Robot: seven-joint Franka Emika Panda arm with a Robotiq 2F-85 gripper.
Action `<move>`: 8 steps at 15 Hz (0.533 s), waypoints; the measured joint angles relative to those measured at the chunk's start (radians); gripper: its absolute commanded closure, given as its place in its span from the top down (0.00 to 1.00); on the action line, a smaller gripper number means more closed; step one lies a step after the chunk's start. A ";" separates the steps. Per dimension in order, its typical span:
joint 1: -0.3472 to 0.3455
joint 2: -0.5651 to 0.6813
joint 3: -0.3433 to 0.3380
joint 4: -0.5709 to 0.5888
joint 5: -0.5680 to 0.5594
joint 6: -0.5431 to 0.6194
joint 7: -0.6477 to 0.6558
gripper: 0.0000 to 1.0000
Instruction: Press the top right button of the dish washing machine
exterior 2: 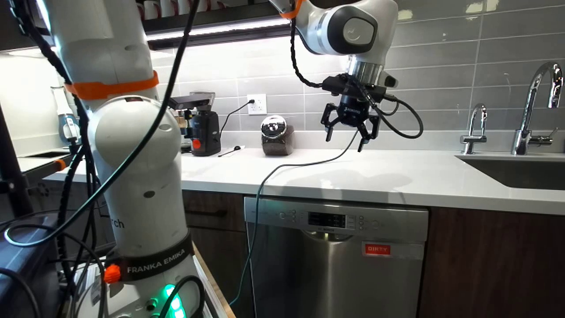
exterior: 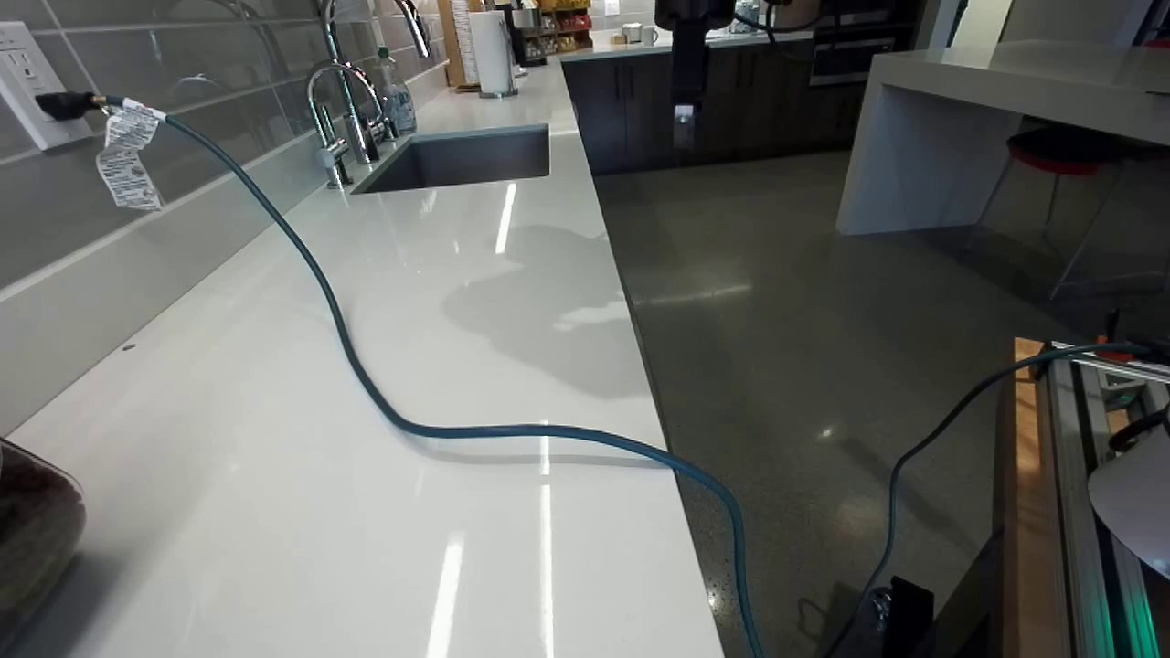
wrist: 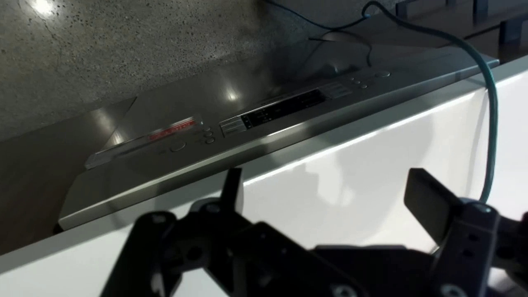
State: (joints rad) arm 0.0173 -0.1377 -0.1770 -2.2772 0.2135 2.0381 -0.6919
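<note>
The dishwasher (exterior 2: 335, 274) is stainless steel, with a control panel (exterior 2: 273, 213) along its top, a dark display and a red DIRTY sign. A round button (exterior 2: 375, 224) sits at the panel's right end. In the wrist view, where the dishwasher (wrist: 173, 99) appears turned around, that round button (wrist: 178, 145) is at left, near the red sign. My gripper (exterior 2: 345, 140) is open, empty, fingers down, higher than the counter and out in front of the dishwasher. Its open fingers show in the wrist view (wrist: 326, 177). It also hangs at the top of an exterior view (exterior: 684, 114). It touches no button.
The white counter (exterior: 274, 539) overhangs the dishwasher. A teal cable (exterior: 539, 429) crosses the counter and drops over its edge, left of the gripper in an exterior view (exterior 2: 282, 167). A jar (exterior 2: 277, 137) stands at the back. A sink (exterior 2: 521, 174) and faucets are at right.
</note>
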 measured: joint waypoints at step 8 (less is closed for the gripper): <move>-0.012 0.016 0.027 -0.060 -0.028 0.135 -0.198 1.00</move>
State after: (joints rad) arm 0.0058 -0.1213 -0.1496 -2.3369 0.1854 2.1734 -0.8898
